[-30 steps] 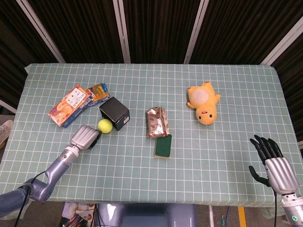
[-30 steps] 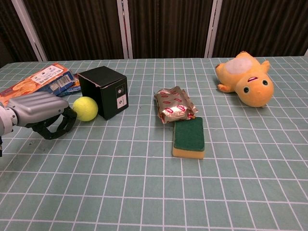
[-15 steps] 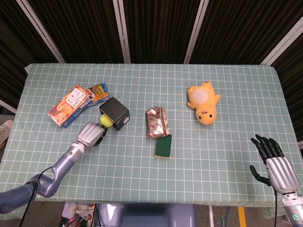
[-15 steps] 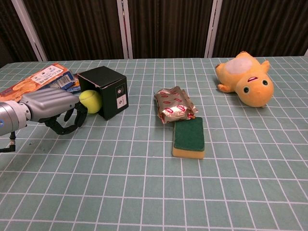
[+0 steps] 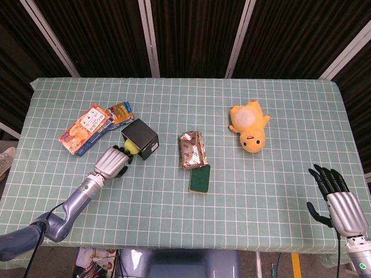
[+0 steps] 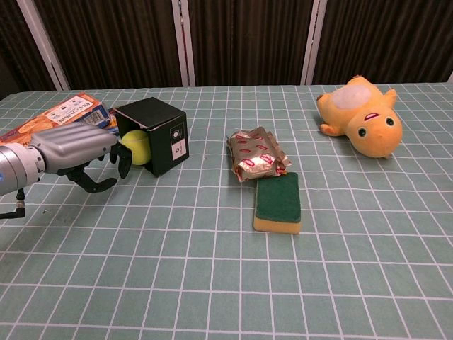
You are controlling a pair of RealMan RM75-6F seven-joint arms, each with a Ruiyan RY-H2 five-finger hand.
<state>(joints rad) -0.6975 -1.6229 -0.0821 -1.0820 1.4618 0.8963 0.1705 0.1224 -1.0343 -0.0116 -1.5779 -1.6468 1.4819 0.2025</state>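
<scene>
The left robot hand (image 6: pixel 74 152) has slid forward, its dark fingers now spread open and touching the small yellow-green ball (image 6: pixel 134 146), pushed against the black cardboard box (image 6: pixel 157 129); the right robot hand (image 5: pixel 339 202) rests open, holding nothing.

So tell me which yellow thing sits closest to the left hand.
The ball, right at the left hand's fingers against the black box; the duck lies far right.

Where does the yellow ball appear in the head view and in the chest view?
Head view: the yellow ball lies left of centre, mostly hidden between the left hand and the black box.
Chest view: the ball is at upper left, against the same box.
Shared landmark: the black box.
</scene>
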